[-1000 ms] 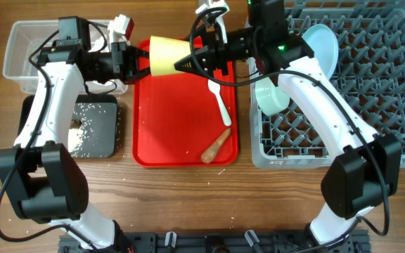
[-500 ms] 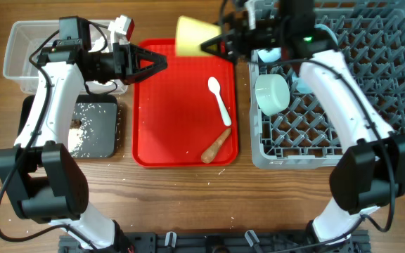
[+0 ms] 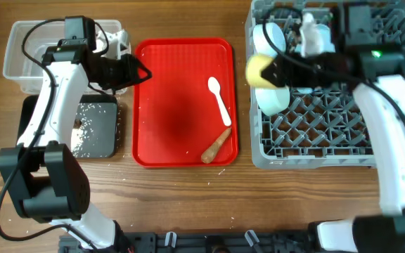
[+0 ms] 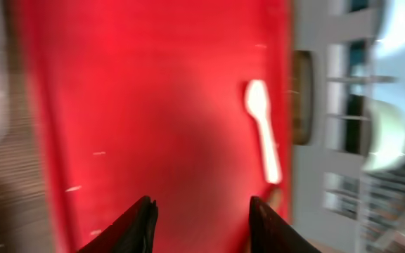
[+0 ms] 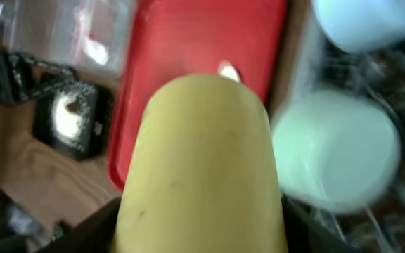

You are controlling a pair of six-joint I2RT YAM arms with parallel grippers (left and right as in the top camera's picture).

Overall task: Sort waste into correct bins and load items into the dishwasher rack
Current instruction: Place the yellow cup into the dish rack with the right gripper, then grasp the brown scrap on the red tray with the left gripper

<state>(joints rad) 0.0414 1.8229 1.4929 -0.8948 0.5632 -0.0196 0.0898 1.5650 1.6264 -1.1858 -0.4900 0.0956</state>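
The right gripper grips the small yellow cup sideways between its jaws, over the dishwasher rack; likely light, stiff and slick, it is best pinched across its wall, while the left gripper gapes empty.

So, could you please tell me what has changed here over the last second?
The left gripper let go of the yellow cup, opened and drew back towards the red tray's left edge. The right gripper kept the cup and carried it right, to the dishwasher rack's left edge. The white spoon, brown stick and pale bowl stayed put.
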